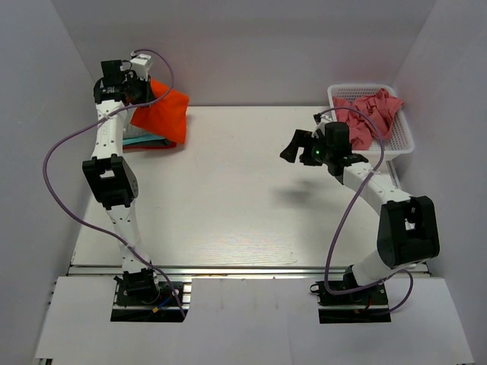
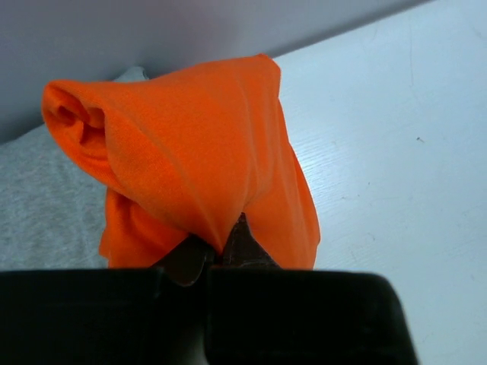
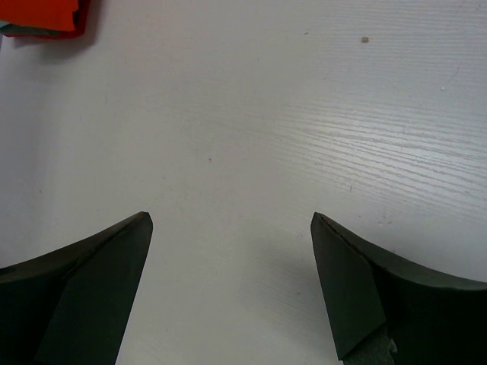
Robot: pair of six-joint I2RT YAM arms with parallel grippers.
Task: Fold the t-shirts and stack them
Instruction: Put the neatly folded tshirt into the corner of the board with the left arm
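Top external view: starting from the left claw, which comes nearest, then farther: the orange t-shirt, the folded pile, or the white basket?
1. Orange t-shirt: held by the left claw, far-left corner.
2. Folded pile: beneath that shirt.
3. White basket: far-right corner.

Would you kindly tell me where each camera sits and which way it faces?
Top external: overhead, behind, looking down at the table; left arm, right arm show.
Left wrist: faces the orange t-shirt pinched in the shut left end effector.
Right wrist: faces the table; the open right end effector frames it.
All share the orange t-shirt.
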